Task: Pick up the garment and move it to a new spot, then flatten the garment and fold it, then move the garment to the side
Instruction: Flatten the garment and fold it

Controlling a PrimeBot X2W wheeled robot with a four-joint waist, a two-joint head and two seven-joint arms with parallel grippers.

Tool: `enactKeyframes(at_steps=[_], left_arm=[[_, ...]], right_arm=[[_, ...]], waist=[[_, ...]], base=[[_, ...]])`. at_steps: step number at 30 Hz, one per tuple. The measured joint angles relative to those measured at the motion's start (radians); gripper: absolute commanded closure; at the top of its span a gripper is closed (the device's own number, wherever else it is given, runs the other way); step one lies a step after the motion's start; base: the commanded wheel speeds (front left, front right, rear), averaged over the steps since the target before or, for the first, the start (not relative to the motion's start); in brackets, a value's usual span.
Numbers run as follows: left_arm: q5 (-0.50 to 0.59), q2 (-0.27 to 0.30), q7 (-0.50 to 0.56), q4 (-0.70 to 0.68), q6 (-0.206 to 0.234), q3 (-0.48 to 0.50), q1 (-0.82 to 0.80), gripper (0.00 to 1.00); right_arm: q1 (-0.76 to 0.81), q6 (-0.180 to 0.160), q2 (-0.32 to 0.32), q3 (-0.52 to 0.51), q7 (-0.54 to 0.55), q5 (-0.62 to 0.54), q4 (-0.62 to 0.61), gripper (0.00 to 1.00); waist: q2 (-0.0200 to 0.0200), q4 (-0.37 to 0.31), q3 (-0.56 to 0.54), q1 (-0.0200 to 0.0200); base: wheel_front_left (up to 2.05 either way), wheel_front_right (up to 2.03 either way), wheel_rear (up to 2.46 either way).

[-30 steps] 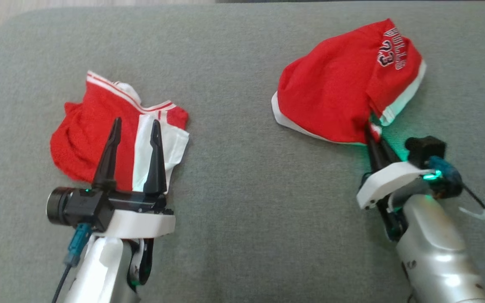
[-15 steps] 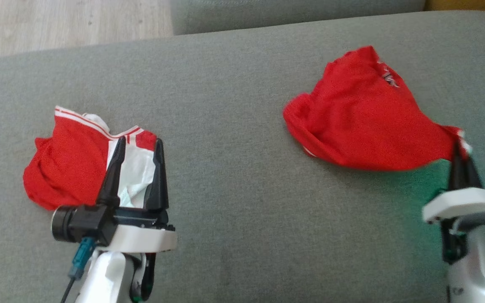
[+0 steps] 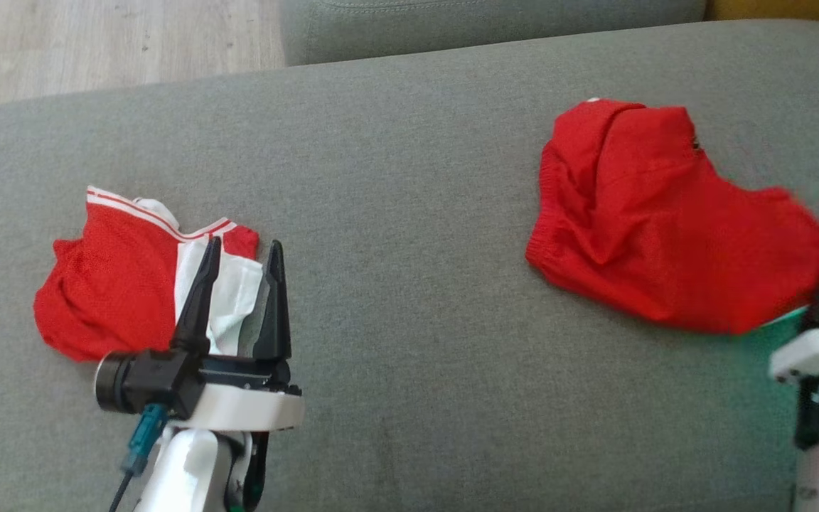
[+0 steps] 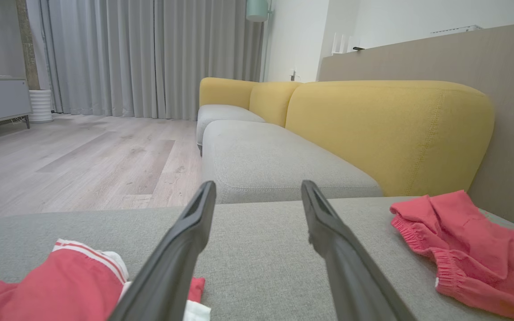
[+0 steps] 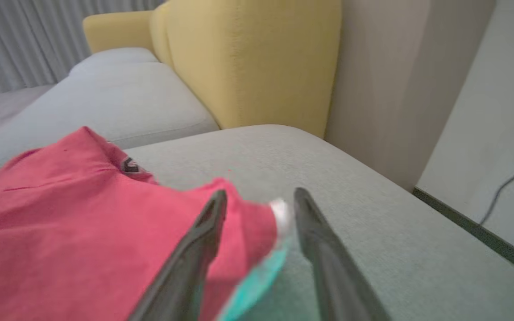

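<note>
Now holding right end effector partly open, fingers parted around blurred hem of red shorts, lying crumpled on right side of grey sofa cushion. Holding left end effector wide open and empty over red-and-white garment, well apart from shorts.

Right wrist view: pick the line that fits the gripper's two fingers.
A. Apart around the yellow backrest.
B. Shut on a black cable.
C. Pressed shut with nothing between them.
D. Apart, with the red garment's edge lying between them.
D: the right gripper has its fingers apart, and the red garment has its white-trimmed edge in the gap between them, over the grey cushion.
</note>
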Motion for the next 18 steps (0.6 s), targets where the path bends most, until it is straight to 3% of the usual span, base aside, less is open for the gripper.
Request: enactKeyframes(at_steps=[5,12,18], left_arm=[[0.001,0.000,0.000,0.000,-0.007,0.004,0.000,0.00],[0.010,-0.004,0.000,0.000,-0.009,0.004,0.000,0.00],[0.017,-0.007,0.000,0.000,-0.017,0.004,0.000,0.00]], right_arm=[[-0.003,0.000,0.000,0.180,-0.031,0.089,-0.046,0.00],[0.136,0.000,0.000,0.526,-0.038,0.255,-0.308,0.00],[0.198,0.000,-0.001,0.628,-0.038,0.230,-0.290,0.00]], waist=[[0.0000,-0.005,-0.006,0.0000],[0.0000,0.003,-0.009,-0.0001],[0.0000,0.025,0.002,0.0000]], base=[[0.00,0.00,0.00],[0.00,0.00,0.00],[0.00,0.00,0.00]])
